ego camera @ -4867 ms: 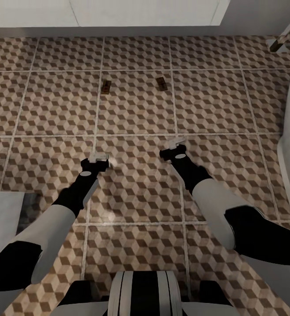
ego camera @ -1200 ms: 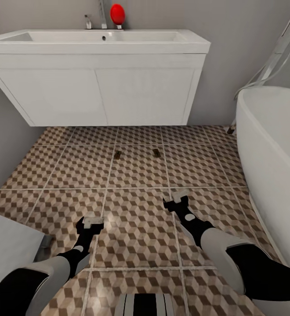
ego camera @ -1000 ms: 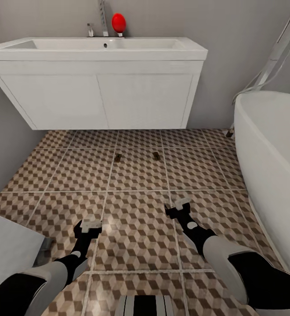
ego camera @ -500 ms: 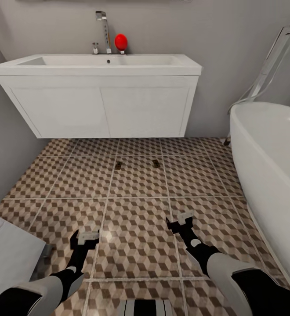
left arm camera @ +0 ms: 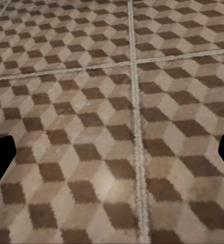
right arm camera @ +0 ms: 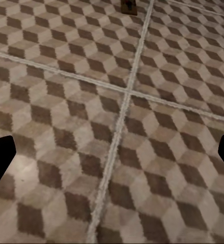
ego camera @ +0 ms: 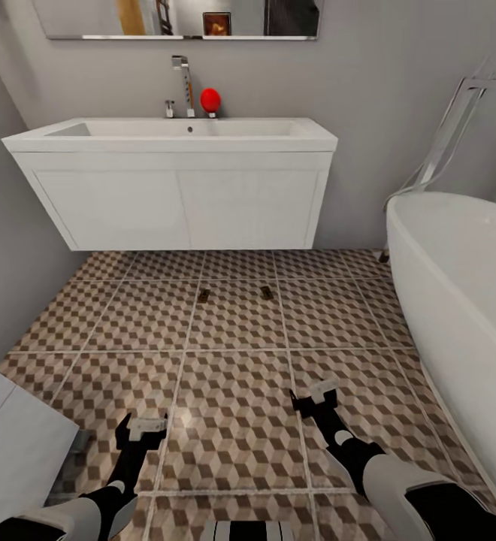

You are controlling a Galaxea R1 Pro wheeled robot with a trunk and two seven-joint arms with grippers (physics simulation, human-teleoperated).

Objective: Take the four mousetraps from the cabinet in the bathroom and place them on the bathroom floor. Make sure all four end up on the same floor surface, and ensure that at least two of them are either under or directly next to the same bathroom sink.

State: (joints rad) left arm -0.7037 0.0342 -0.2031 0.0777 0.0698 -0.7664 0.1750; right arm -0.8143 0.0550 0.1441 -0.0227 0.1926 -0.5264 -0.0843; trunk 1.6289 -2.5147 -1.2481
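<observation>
Two mousetraps (ego camera: 204, 295) (ego camera: 266, 291) lie on the bathroom floor (ego camera: 233, 391) before the sink (ego camera: 180, 131).
Left end effector (ego camera: 146, 427) and right end effector (ego camera: 317, 394) hang spread, apparently empty.

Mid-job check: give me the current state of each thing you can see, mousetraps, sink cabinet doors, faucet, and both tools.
Left mousetrap: flat on the bathroom floor, in front of the sink.
Right mousetrap: flat on the floor, apart from the other.
Vanity doors: closed.
Faucet: no water visible.
Left tool: open, empty, above the tiles.
Right tool: open, empty.
Bathtub: looks empty as far as visible.
</observation>
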